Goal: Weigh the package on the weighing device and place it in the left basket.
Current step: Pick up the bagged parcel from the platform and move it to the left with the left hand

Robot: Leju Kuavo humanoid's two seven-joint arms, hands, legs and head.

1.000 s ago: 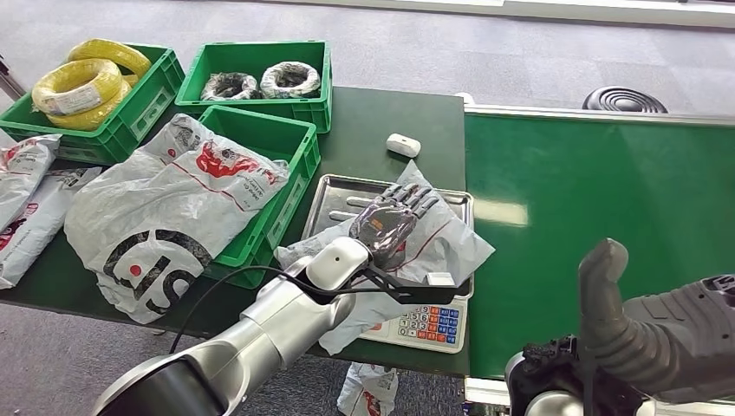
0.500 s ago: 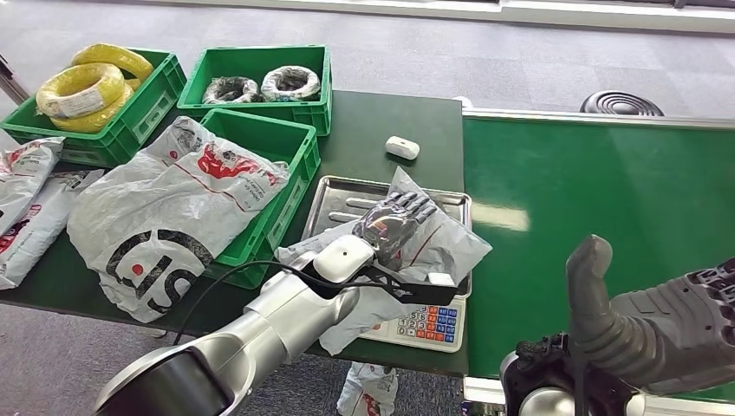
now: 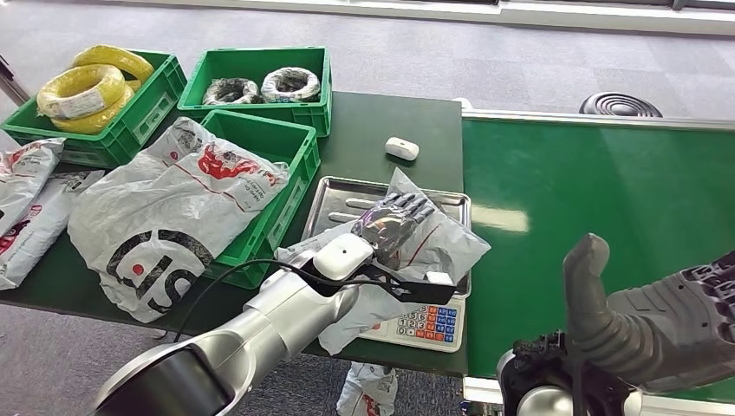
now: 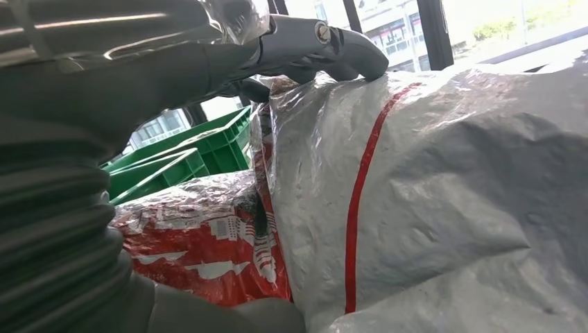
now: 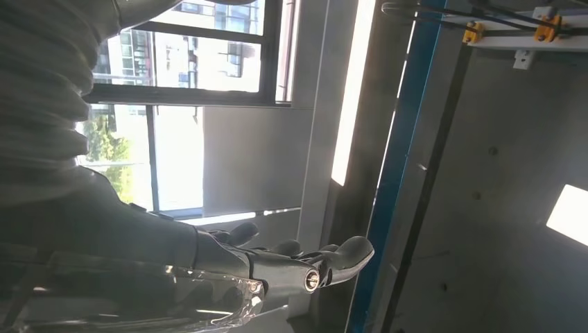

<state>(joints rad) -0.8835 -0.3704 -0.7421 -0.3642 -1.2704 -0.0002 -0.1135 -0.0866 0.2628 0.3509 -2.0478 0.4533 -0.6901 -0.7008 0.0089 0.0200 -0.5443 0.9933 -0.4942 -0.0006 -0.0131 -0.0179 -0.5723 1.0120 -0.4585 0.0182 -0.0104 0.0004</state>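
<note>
A grey plastic package (image 3: pixel 438 247) with a red stripe lies on the metal tray (image 3: pixel 334 195) of the weighing device, whose keypad (image 3: pixel 425 325) faces the table's front edge. My left hand (image 3: pixel 390 224) lies on top of the package. In the left wrist view the fingers (image 4: pixel 312 48) reach over the package (image 4: pixel 451 194). The nearest green basket (image 3: pixel 290 173) stands left of the scale, and a large white bag (image 3: pixel 173 217) lies across it. My right hand (image 3: pixel 641 321) hovers low at the right, open, thumb raised, holding nothing (image 5: pixel 277 267).
A green conveyor belt (image 3: pixel 598 199) runs to the right of the scale. A small white device (image 3: pixel 402 147) sits behind the tray. Two more green baskets at the back hold yellow cable coils (image 3: pixel 82 87) and dark coils (image 3: pixel 260 82). More bags (image 3: pixel 26 199) lie at the far left.
My left hand has lowered a little onto the package. My right hand has barely moved.
</note>
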